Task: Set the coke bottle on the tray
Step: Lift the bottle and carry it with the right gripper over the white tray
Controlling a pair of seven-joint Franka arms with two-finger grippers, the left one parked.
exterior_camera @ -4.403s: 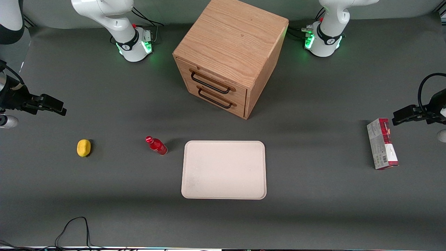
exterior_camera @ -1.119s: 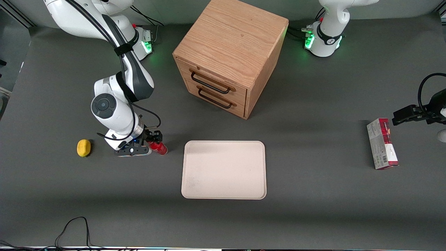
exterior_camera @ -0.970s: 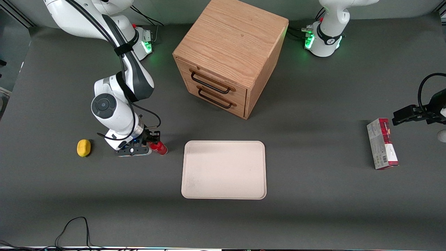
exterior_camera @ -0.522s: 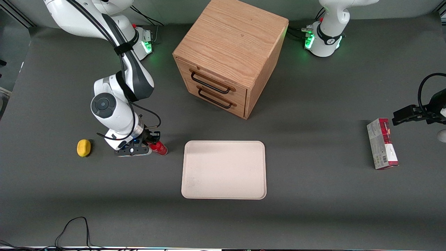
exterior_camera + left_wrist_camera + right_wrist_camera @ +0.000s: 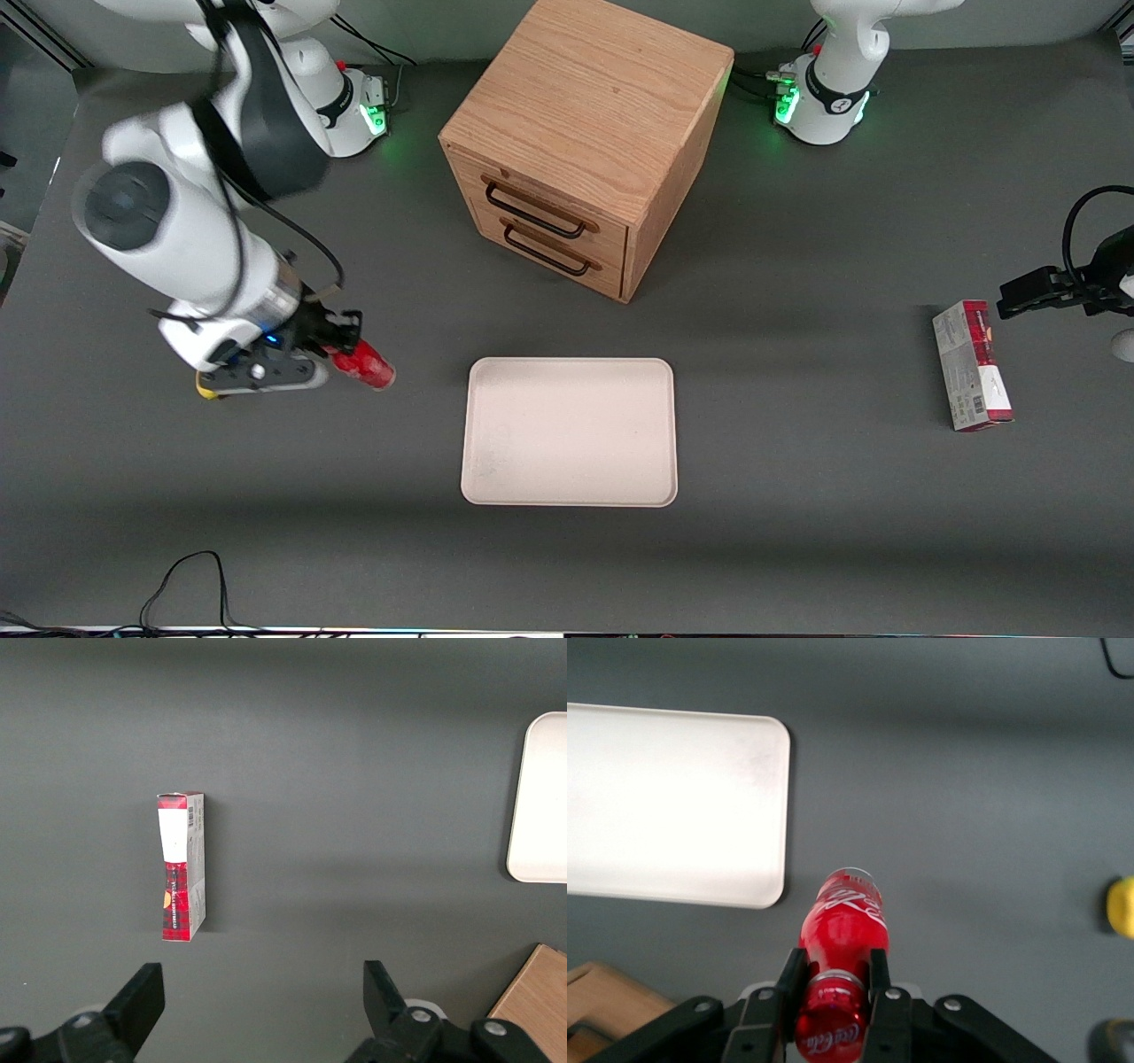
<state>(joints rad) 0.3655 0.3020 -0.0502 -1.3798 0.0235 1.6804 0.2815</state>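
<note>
The coke bottle point(image 5: 365, 367), small and red, hangs above the grey table, held at its neck by my gripper point(image 5: 339, 345), which is shut on it. In the right wrist view the two black fingers point(image 5: 790, 974) press both sides of the bottle's neck, just below the red cap point(image 5: 829, 1017), and the bottle's body point(image 5: 846, 921) reaches out level above the table. The cream-white tray point(image 5: 569, 431) lies flat on the table beside the bottle, toward the parked arm's end, and also shows as the tray point(image 5: 673, 806) in the right wrist view. The bottle is apart from the tray.
A wooden drawer cabinet point(image 5: 585, 142) stands farther from the front camera than the tray. A yellow lemon point(image 5: 205, 392) is mostly hidden under my wrist; it shows as the lemon point(image 5: 1122, 907). A red-and-white carton point(image 5: 972, 365) lies toward the parked arm's end. A black cable point(image 5: 186, 580) loops near the table's front edge.
My gripper has lifted the coke bottle off the table and shifted it toward the working arm's end, away from the tray. The arm has swung up toward the camera.
</note>
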